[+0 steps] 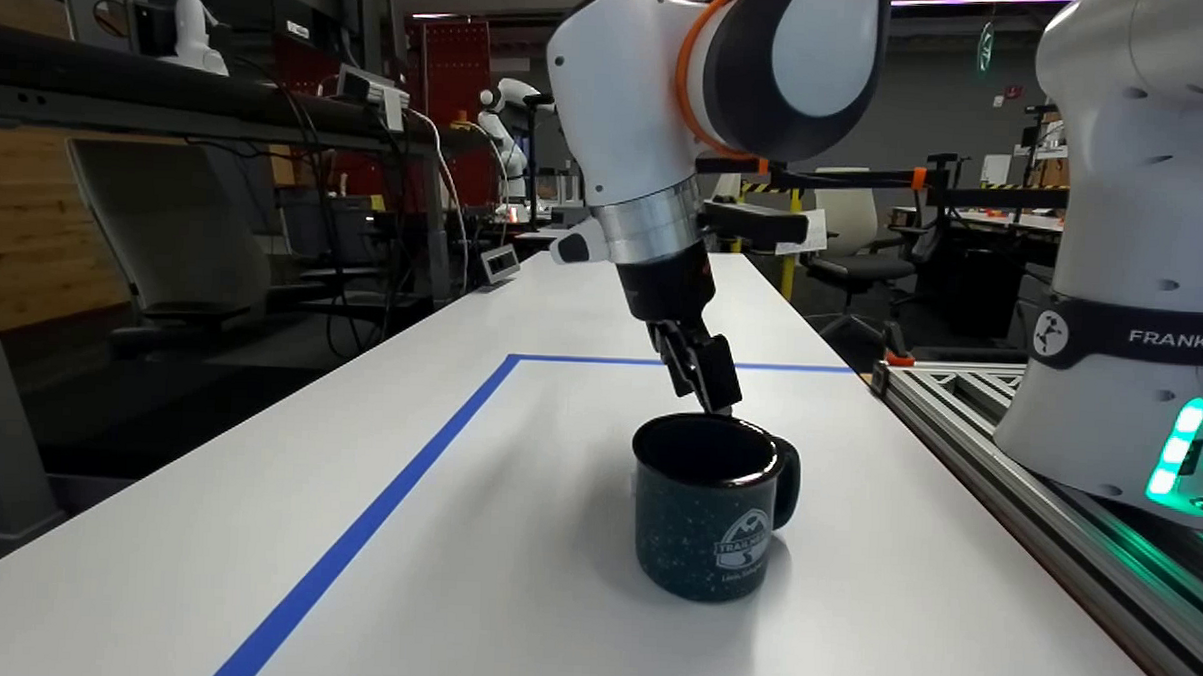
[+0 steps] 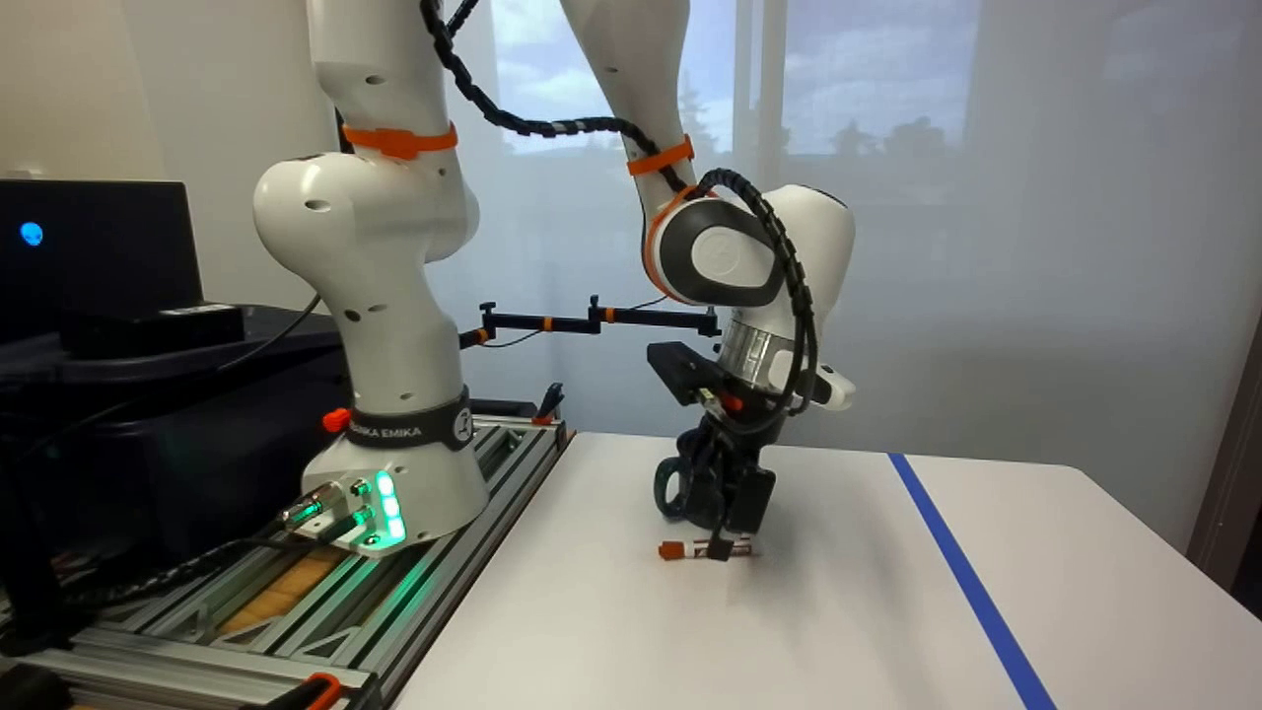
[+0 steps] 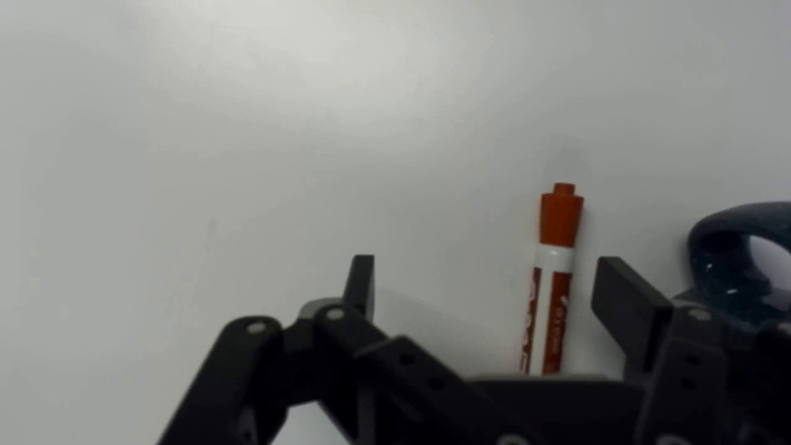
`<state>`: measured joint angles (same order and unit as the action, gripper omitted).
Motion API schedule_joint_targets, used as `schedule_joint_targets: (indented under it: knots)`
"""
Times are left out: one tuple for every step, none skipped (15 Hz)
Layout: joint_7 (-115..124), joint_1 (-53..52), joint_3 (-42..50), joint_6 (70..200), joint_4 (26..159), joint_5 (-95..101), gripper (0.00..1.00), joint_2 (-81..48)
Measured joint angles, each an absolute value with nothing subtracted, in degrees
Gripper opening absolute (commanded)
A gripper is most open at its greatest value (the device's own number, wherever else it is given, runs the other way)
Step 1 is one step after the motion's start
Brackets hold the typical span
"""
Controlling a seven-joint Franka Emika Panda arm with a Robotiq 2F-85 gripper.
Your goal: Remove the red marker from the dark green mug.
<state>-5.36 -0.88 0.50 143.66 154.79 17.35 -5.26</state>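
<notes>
The red marker (image 2: 673,550) lies flat on the white table beside the mug; it shows a red-orange cap and a white-and-red barrel in the wrist view (image 3: 552,296). It is hidden behind the mug in an exterior view. The dark green mug (image 1: 694,541) stands upright with a pale logo and a side handle. Only its handle shows at the right of the wrist view (image 3: 720,266) and in an exterior view (image 2: 667,490). My gripper (image 3: 488,278) is open and low over the table, its fingers on either side of the marker, nearer the right finger. It touches neither finger visibly.
Blue tape (image 1: 406,481) marks lines on the white table (image 1: 512,615). The mug stands close beside my right finger as seen in the wrist view. The robot's base and metal rail (image 2: 493,493) run along one table edge.
</notes>
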Motion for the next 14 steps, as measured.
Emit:
schedule_joint_targets:
  knots:
    - [-5.4,-0.9,0.2,142.4,154.3,17.4,1.00,-4.4]
    - [-5.4,-1.1,-0.1,140.9,153.8,17.3,1.00,-3.5]
    - [-5.3,-1.2,-0.5,139.0,153.3,17.3,1.00,-2.4]
    - [-5.2,-1.5,-0.9,136.9,152.7,17.2,1.00,-1.2]
    - [-5.0,-1.7,-1.3,134.8,152.1,17.1,0.99,0.0]
    - [-4.7,-2.0,-1.8,132.6,151.5,16.7,1.00,1.3]
    - [-4.4,-2.3,-2.2,130.3,150.9,16.3,1.00,2.7]
    - [-3.8,-2.5,-2.7,128.1,150.1,15.7,1.00,4.0]
    - [-3.4,-2.8,-3.1,126.1,149.4,15.0,1.00,5.2]
    - [-2.7,-3.1,-3.5,124.4,148.7,14.3,1.00,6.4]
    - [-1.8,-3.3,-3.8,123.1,148.1,14.0,1.00,7.5]
    - [-0.5,-3.5,-4.1,121.9,147.5,14.0,1.00,8.5]
    - [0.9,-3.6,-4.5,121.1,147.1,14.0,1.00,9.3]
    - [2.2,-3.7,-4.8,120.7,146.8,14.0,1.00,10.1]
